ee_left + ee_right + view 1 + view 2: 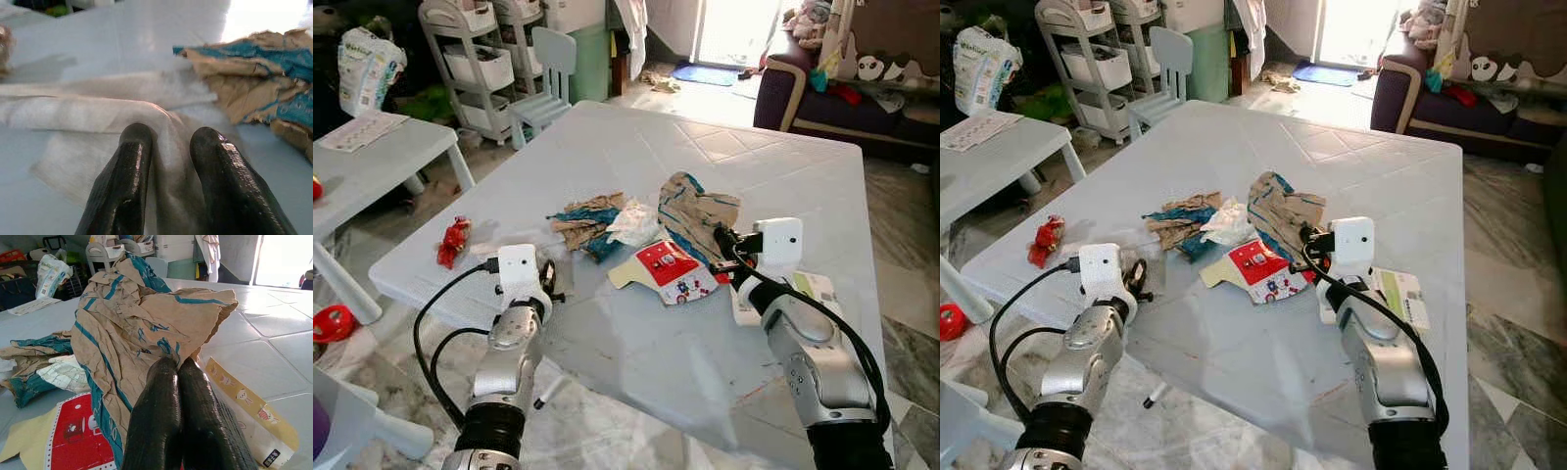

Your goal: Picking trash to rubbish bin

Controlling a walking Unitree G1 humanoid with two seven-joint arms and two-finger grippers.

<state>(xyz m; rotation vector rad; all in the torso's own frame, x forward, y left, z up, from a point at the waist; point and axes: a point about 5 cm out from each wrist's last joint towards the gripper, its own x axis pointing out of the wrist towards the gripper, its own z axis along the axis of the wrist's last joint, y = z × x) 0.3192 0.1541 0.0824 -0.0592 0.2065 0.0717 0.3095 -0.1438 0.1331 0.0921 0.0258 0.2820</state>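
Note:
Trash lies on a pale blue table (705, 362): a red wrapper (453, 242) near the left edge, torn brown and teal paper (587, 220), a crumpled white scrap (631, 225), a red and white carton (668, 269), and a large brown paper bag with teal stripes (697, 208). My left gripper (548, 277) is at the table's front left edge. Its fingers (134, 147) are apart around a fold of a thin white sheet (98, 117). My right gripper (722, 238) is shut on the near edge of the brown bag (146, 318), fingertips (164, 369) pressed together.
A white and green box (815, 289) lies under my right forearm. A second pale table (372, 157) stands at the left, with a small chair (548, 78) and shelf rack (475, 59) behind. A dark sofa (832, 98) sits at the far right.

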